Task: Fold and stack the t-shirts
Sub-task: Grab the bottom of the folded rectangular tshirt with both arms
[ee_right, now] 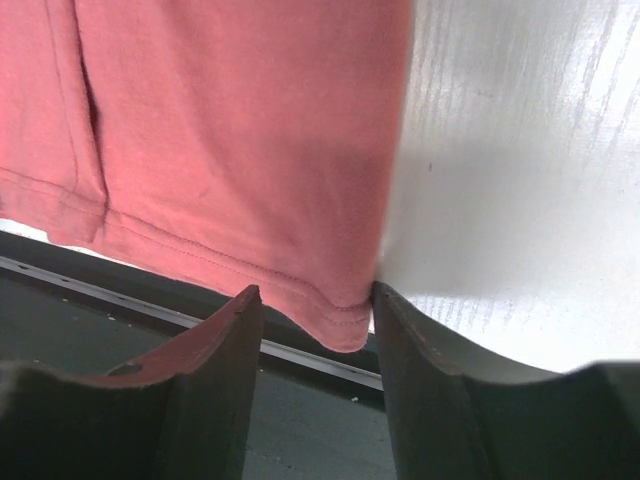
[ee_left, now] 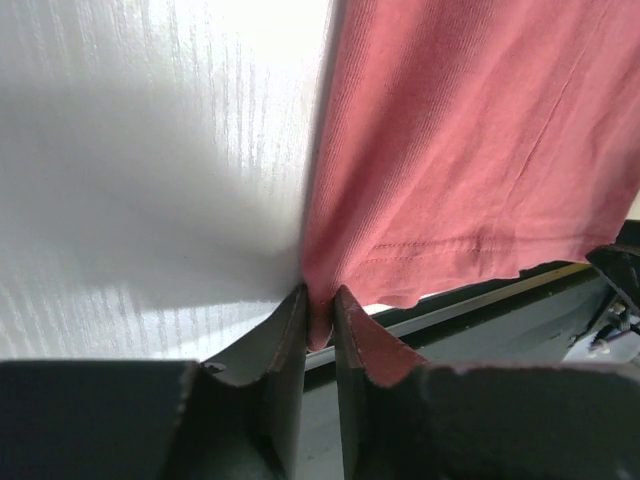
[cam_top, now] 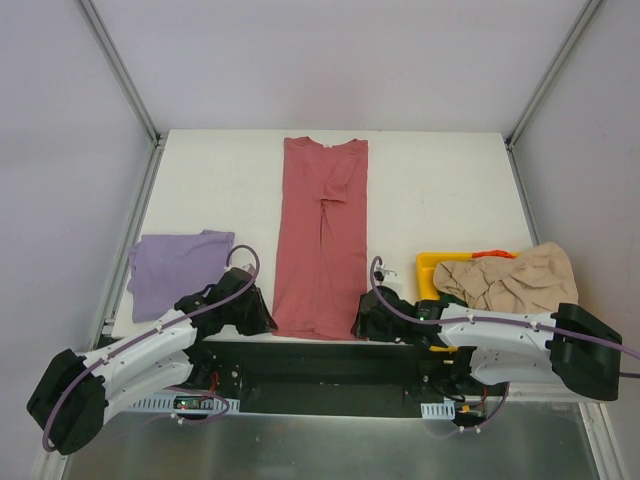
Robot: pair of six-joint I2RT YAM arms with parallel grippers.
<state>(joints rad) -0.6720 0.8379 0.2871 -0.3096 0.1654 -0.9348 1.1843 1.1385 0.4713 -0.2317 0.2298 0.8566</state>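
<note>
At the bench's (cam_top: 440, 190) near edge, the left hand (ee_left: 322, 296) pinches the pink-red t-shirt's (cam_top: 322, 240) hem corner; the right hand (ee_right: 315, 292) gapes around the other.

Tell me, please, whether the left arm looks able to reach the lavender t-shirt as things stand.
Probably yes: the lavender t-shirt lies beside the left gripper, nothing between, but that gripper is shut on the pink t-shirt and must release first.

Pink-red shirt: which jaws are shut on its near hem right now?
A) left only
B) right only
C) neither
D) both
A: in the wrist views the left jaws pinch a corner of the pink-red shirt, while the right jaws stand open around the other corner.
</note>
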